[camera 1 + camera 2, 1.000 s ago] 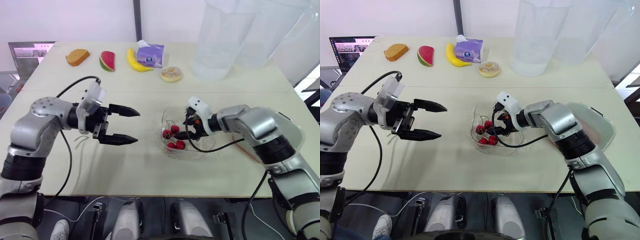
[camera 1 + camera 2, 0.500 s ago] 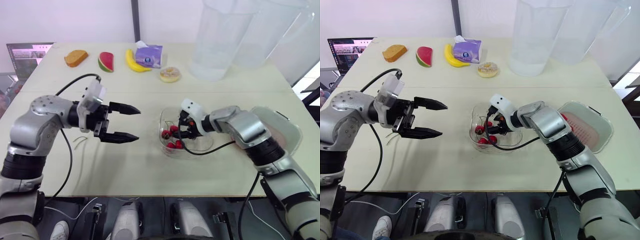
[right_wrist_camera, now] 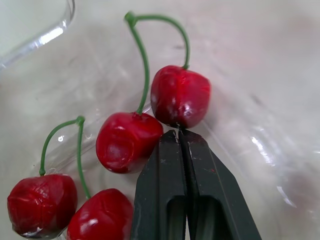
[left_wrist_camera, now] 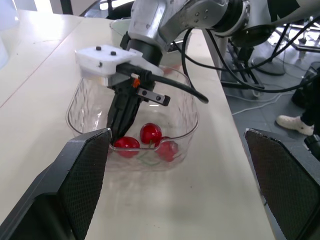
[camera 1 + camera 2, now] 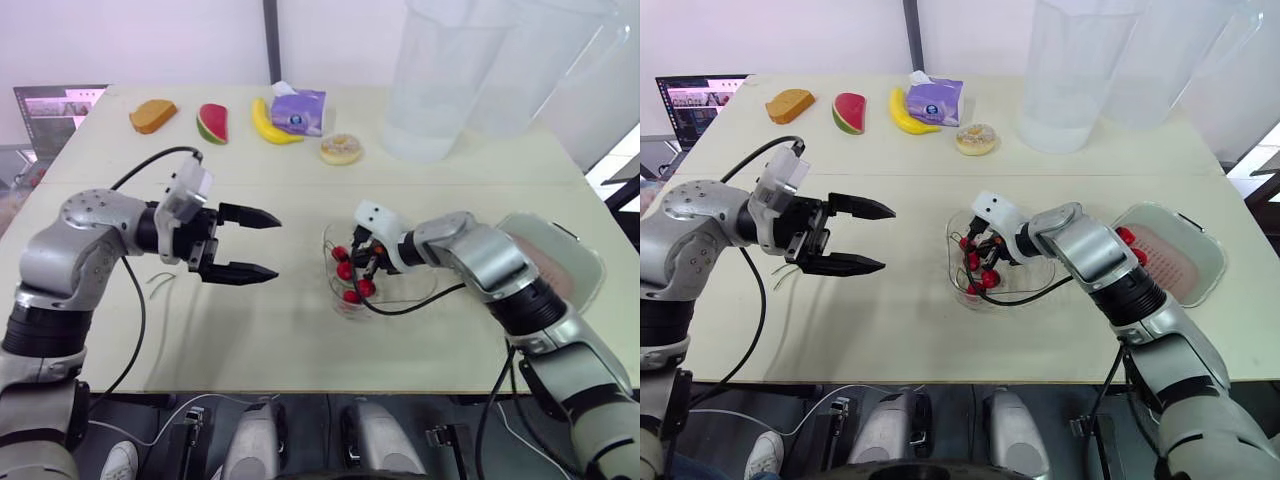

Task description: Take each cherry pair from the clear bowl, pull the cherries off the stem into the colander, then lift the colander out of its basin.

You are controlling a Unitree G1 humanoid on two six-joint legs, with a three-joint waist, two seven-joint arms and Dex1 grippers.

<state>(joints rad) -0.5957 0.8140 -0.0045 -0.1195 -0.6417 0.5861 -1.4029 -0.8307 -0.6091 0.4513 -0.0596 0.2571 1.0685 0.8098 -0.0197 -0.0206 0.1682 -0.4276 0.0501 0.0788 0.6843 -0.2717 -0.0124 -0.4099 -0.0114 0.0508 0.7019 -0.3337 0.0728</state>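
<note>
Clear bowl [image 4: 186, 106] holding cherry pairs [image 3: 131, 141], right pincer [image 3: 178, 134] closed inside

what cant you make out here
Colander contents: head views, right arm overlaps it, too small.
How many cherries in the clear bowl: head views, right gripper covers some; right wrist view crops others.
Whether the shut fingers grip anything: right wrist view, they hide the gap.

Left arm [image 5: 80, 240], right arm [image 5: 490, 262]: silver-grey shells, black joints. White wrist housings [image 5: 188, 190], looped black cables [image 5: 150, 165]. Left gripper [image 5: 276, 247], right gripper [image 3: 179, 135]: black tapered fingers [image 5: 248, 217]. Orange tag [image 4: 134, 76] beside right housing.
</note>
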